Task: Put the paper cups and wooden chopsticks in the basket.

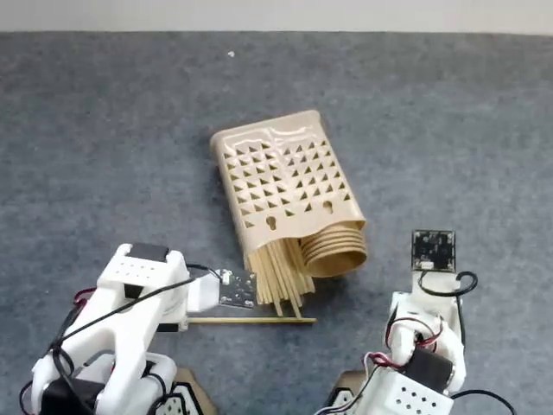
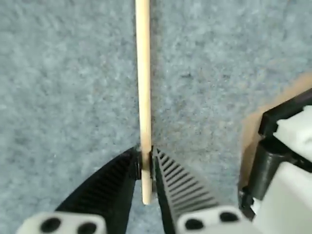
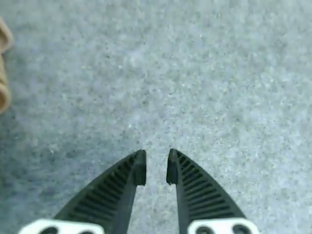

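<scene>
Crucially, the single pale wooden chopstick (image 1: 259, 321) lies crosswise to the open mouth of the beige perforated plastic basket (image 1: 276, 173), which rests on its side on the grey carpet (image 1: 104, 130). The stick's long axis runs along the front of that mouth, roughly square to the bundle of wooden chopsticks (image 1: 276, 272) already poking out of the basket. Its free tip ends just beside the tips of that bundle. The left gripper (image 2: 146, 163) has it: the black ribbed fingers (image 2: 122, 175) are clamped on the chopstick (image 2: 143, 73) close to its near end, so almost the whole length reaches out ahead of them toward the basket's mouth. I judge the stick must be swung to point into the opening before it can slide in beside the others. Stacked tan paper cups (image 1: 337, 246) sit in the mouth next to the bundle. The right gripper (image 3: 156, 168) hangs over bare carpet off to the cups' side of the basket, fingers slightly apart with nothing between them.
</scene>
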Motion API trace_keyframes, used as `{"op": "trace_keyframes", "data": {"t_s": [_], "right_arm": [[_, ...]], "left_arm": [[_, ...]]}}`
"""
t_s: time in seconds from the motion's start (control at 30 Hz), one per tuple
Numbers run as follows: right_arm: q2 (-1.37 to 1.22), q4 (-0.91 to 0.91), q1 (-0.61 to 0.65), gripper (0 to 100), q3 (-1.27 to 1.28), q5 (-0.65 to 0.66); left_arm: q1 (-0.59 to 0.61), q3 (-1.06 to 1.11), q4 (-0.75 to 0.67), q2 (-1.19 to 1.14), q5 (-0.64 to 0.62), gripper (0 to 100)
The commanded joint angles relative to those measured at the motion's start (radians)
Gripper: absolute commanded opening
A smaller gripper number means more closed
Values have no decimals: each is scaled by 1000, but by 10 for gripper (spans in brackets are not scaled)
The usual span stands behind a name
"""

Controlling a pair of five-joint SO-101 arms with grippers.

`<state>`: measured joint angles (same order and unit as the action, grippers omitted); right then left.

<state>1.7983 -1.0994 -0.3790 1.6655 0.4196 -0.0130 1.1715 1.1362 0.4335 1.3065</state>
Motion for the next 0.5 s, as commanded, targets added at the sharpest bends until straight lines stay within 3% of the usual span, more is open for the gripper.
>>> {"op": "trace_keyframes", "data": {"t_s": [0.0, 0.1, 0.27, 0.47], "right_arm": [[8, 13, -10, 88, 116, 9], [8, 15, -10, 88, 119, 9], [8, 16, -10, 88, 124, 9], [8, 18, -8, 88, 125, 9]], "left_arm": [[16, -61, 41, 12, 164, 4], [36, -159, 181, 12, 209, 4], [174, -412, 453, 13, 341, 4], [351, -661, 615, 13, 473, 4]]}}
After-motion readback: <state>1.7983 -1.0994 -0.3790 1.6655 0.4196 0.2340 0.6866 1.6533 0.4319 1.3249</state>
